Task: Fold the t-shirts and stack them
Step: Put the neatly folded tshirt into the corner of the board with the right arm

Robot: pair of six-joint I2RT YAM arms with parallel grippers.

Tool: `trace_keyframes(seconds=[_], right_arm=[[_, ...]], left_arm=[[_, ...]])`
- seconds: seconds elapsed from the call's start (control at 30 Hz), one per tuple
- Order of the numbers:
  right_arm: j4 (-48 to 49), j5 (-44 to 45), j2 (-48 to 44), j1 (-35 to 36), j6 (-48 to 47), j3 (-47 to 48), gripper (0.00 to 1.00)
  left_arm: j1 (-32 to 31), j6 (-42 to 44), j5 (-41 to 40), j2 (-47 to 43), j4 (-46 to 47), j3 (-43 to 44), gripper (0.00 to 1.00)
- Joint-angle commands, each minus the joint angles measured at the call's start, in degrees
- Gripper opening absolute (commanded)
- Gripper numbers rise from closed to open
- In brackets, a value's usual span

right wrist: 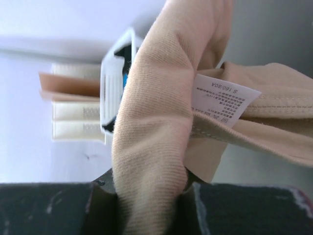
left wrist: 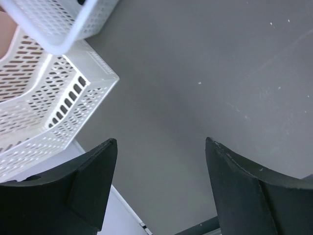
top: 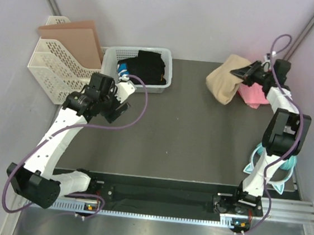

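Clamped in the nearly shut jaws of the right gripper (top: 244, 74): a fold of the tan t-shirt (top: 223, 82) near its collar label, folded up and held in the air over the back right of the table (top: 189, 132), trailing leftward from the fingers, no long axis readable, partly above the pink t-shirt (top: 253, 95). Well apart at far left, by the white basket (top: 143, 85): left gripper (left wrist: 161, 147), spread wide, empty. Nearer arm for the coming spread, by judgement: the right.

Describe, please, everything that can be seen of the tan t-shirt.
The tan t-shirt is soft, finely knit cloth, plain in colour. It is folded into a packet and held in the air over the back right of the table, partly above the pink t-shirt. The right end effector is closed on a thick fold of it. A white care label with small print hangs at a stitched hem.
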Motion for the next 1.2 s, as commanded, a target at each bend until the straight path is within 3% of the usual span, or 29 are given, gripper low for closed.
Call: trace_keyframes(seconds=[0.0, 0.4, 0.6, 0.8, 0.83, 0.87, 0.9, 1.0, 1.17], right_arm=[[1.15, -0.17, 1.39, -3.50, 2.76, 6.84, 0.00], [-3.15, 2.90, 10.46, -10.63, 4.08, 25.03, 0.00], [-4.82, 5.01, 12.39, -13.79, 4.17, 27.77, 0.00], [-10.97, 9.32, 12.66, -14.67, -0.92, 24.00, 0.01], [-13.50, 10.02, 12.83, -14.67, -1.80, 23.47, 0.06], [-14.91, 11.68, 12.75, -14.67, -2.85, 22.94, 0.17], [-16.41, 13.09, 12.57, -14.50, -4.78, 21.72, 0.47], [-25.98, 23.27, 11.08, -13.97, -9.53, 21.44, 0.76], [-41.81, 40.84, 5.81, -13.97, -9.28, 22.67, 0.88]], left_arm=[[0.50, -1.65, 2.28, -0.80, 0.83, -1.14, 0.77], [1.38, -2.01, 2.63, 0.17, 2.24, -6.15, 0.76], [1.73, -2.53, 4.74, -0.27, 2.67, -8.18, 0.76], [1.82, -2.53, 5.00, -0.27, 2.32, -7.65, 0.76], [1.82, -2.53, 5.09, -0.27, 2.15, -7.39, 0.76], [1.82, -2.53, 5.27, -0.27, 2.06, -7.04, 0.75], [1.82, -2.53, 5.36, -0.36, 1.97, -6.86, 0.75], [1.82, -2.53, 5.71, -0.88, 1.45, -6.51, 0.75], [1.82, -2.36, 5.71, -2.11, 0.57, -7.03, 0.75]])
